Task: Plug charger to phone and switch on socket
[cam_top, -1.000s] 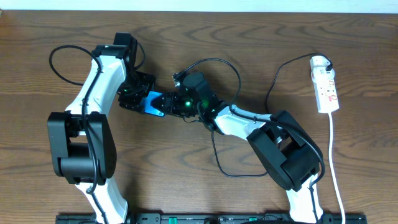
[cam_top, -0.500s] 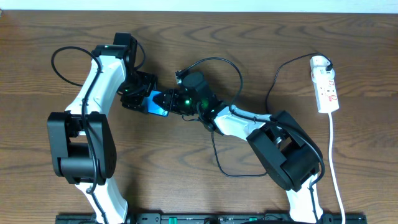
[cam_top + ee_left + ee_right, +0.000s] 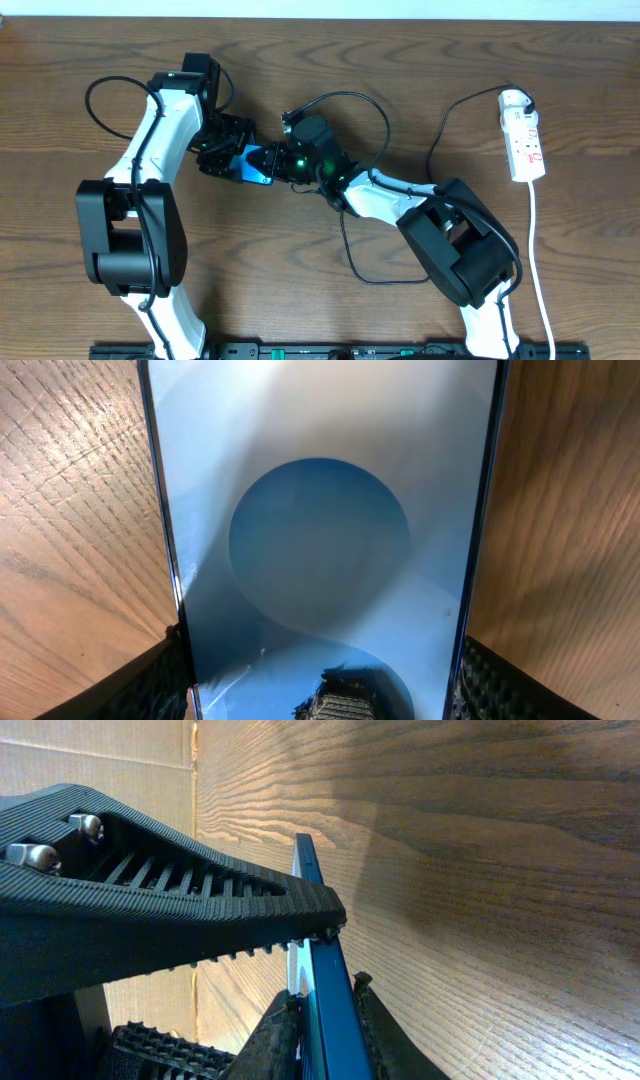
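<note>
The phone (image 3: 252, 166), with a bright blue screen, is held over the table centre between both grippers. My left gripper (image 3: 224, 150) is shut on its long edges; in the left wrist view the screen (image 3: 320, 540) fills the frame between the two fingers (image 3: 320, 670). My right gripper (image 3: 281, 162) is shut on the phone's other end; the right wrist view shows the phone edge-on (image 3: 318, 970) between its fingers (image 3: 325, 1015). The charger's black cable (image 3: 438, 135) runs from its white plug head (image 3: 515, 99) in the socket (image 3: 526, 146) at the far right. The connector tip is hidden.
The charger cable loops on the table below the right arm (image 3: 372, 281). The socket's white cord (image 3: 536, 250) runs down the right edge. A ribbed finger of the left gripper (image 3: 150, 890) crosses above the phone in the right wrist view.
The left gripper and the phone have shifted slightly to the right. The right arm has barely moved.
</note>
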Controlling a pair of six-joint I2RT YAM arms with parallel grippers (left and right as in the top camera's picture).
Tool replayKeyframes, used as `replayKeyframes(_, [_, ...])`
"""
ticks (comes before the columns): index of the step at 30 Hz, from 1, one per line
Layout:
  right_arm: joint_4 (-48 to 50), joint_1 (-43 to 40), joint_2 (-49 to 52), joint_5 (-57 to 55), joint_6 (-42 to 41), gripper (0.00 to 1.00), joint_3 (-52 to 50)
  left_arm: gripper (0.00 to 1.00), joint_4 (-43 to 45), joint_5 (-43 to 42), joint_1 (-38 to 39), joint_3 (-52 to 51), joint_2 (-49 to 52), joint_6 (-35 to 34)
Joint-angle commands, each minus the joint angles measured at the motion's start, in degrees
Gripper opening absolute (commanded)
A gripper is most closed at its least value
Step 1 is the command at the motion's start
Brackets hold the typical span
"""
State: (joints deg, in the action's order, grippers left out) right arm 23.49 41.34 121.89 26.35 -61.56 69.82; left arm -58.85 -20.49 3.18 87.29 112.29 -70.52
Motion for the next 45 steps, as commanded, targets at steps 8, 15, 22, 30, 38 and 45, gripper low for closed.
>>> replayKeyframes(8, [1.5, -0.5, 0.0, 0.5, 0.3, 0.01, 0.6, 0.59, -0.4, -1.2, 0.2, 0.4, -1.1, -0.1])
replayKeyframes(15, [4.0, -2.8, 0.0, 4.0, 0.3, 0.01, 0.6, 0.6, -0.4, -1.2, 0.2, 0.4, -1.1, -0.1])
replayKeyframes(22, [4.0, -9.3, -0.1, 4.9, -0.1, 0.01, 0.6, 0.6, 0.3, -1.1, 0.1, 0.4, -1.1, -0.1])
replayKeyframes(30, [8.9, -17.0, -0.1, 3.9, -4.6, 0.01, 0.6, 0.6, 2.3, -2.7, 0.1, 0.4, -1.1, 0.0])
replayKeyframes(38, [13.8, -17.8, -0.1, 2.1, -9.6, 0.01, 0.6, 0.6, 6.8, -6.3, 0.1, 0.4, -1.1, 5.9])
replayKeyframes(45, [16.9, -20.6, -1.7, 2.7, -18.2, 0.01, 0.6, 0.6, 21.3, -23.6, 0.1, 0.4, -1.1, 24.8])
